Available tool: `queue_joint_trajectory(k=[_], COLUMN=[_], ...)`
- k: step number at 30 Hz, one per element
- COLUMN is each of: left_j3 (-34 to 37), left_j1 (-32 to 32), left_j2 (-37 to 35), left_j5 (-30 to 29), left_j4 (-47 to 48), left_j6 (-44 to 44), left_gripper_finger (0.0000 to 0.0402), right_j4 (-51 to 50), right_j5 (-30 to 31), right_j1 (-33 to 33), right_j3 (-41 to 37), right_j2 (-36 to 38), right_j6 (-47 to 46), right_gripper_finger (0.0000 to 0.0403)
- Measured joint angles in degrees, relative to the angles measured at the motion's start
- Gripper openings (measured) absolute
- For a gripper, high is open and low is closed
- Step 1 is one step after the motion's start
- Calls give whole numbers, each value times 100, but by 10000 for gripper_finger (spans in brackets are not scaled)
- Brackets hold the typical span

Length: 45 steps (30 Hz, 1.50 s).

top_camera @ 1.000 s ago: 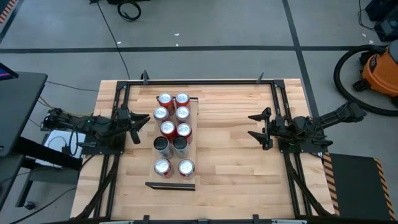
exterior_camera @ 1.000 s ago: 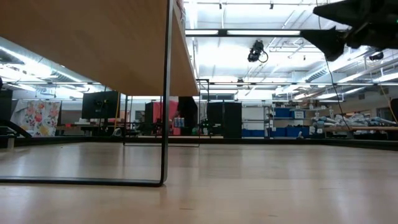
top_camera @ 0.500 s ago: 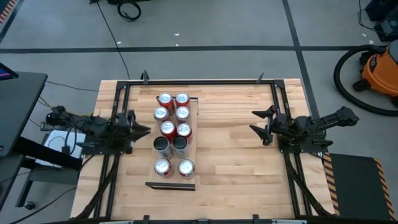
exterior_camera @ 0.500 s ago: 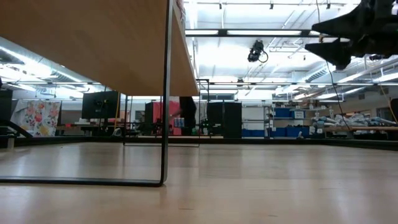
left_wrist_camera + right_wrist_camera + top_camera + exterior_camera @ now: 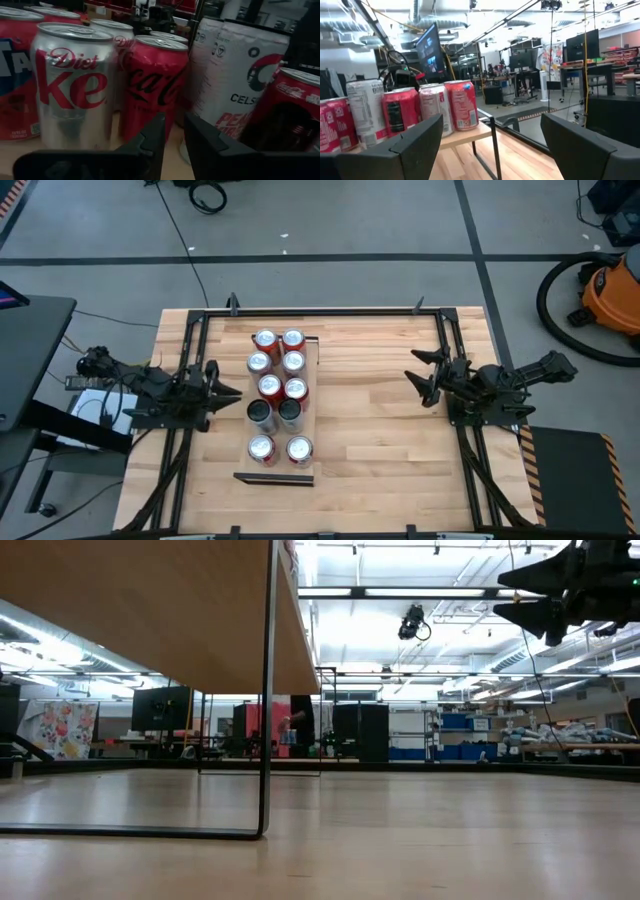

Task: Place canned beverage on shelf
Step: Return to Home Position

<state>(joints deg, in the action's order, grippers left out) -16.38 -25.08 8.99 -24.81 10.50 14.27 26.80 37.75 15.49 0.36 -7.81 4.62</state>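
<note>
Several cans, red, silver and dark, stand upright in two rows on the shelf, a pale board on thin dark metal legs at the table's centre left. My left gripper hovers level just left of the shelf, its fingers almost together and empty. In its wrist view it faces a silver can and a red can. My right gripper is open and empty, raised over the table's right part, pointing at the shelf.
Bare butcher-block tabletop lies between the shelf and my right arm. Black metal rails run along the table's left and right sides. From table height the shelf's underside hangs over the left half.
My left gripper has shifted a little toward the table's near edge, and its fingers have stayed almost together. My right gripper has shifted a little toward the table's right and far edges, staying open.
</note>
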Motion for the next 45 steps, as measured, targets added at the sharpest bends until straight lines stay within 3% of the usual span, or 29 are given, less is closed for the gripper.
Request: queue_joint_trajectory(k=[7,17,25,45], left_j3=[0,0,0,0], left_j1=[23,0,22,20], left_j2=[0,0,-2,0], left_j5=[-459,-231,-671,-661], left_j4=[10,367,246,251], left_j6=[-186,-258,-590,-595], left_gripper_finger=[79,79,79,80], right_j4=[-686,-874,-852,-852], right_j5=[22,20,18,17], right_j1=[0,0,0,0], right_j3=[0,0,-2,-2], right_j2=[-4,-6,-4,-4], right_j6=[400,610,569,564], right_gripper_finger=[345,346,346,346])
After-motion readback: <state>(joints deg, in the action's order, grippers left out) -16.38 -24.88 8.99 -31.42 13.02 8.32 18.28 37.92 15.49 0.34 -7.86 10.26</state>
